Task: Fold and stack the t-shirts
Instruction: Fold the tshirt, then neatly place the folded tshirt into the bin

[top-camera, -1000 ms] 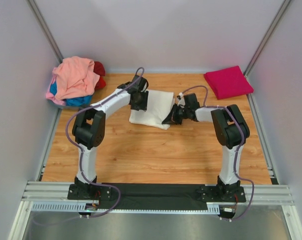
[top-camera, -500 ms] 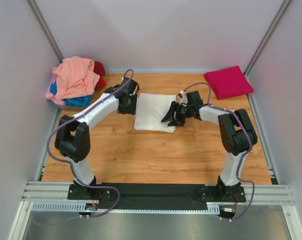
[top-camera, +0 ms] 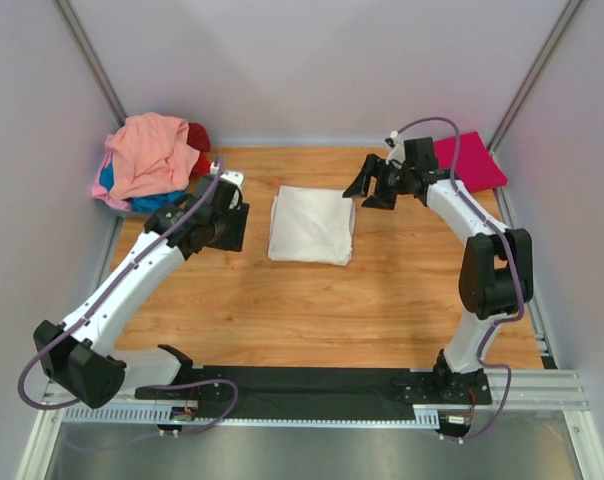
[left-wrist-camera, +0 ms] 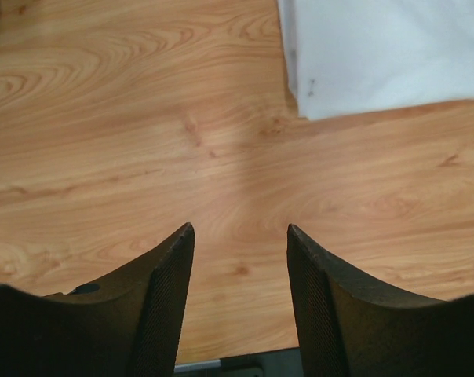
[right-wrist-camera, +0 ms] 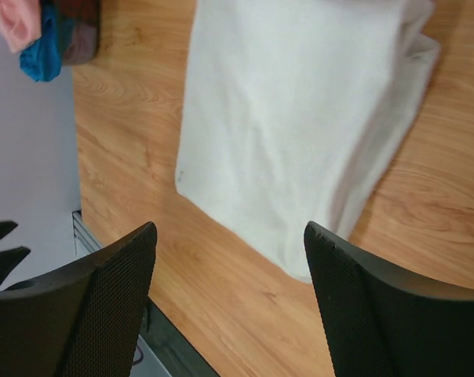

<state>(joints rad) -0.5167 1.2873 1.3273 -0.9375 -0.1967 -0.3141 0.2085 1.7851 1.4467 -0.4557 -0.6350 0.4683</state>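
A cream-white t-shirt (top-camera: 310,225) lies folded into a rectangle on the middle of the wooden table (top-camera: 312,300). It also shows in the left wrist view (left-wrist-camera: 386,55) and the right wrist view (right-wrist-camera: 300,118). My left gripper (top-camera: 232,228) hovers just left of it, open and empty (left-wrist-camera: 241,236). My right gripper (top-camera: 367,188) is off the shirt's back right corner, open and empty (right-wrist-camera: 231,228). A folded magenta t-shirt (top-camera: 477,160) lies at the back right, partly behind the right arm. A salmon-pink t-shirt (top-camera: 147,155), a blue one (top-camera: 132,200) and a red one (top-camera: 198,138) are heaped at the back left.
Grey walls close in the table at the back and both sides. The black rail (top-camera: 312,385) with the arm bases runs along the near edge. The heap of shirts (right-wrist-camera: 41,39) shows at the top left of the right wrist view.
Both grippers have come off the cream-white shirt. The right one opened and drew back toward the back right; the left arm swung out to the left. The shirt now lies flat.
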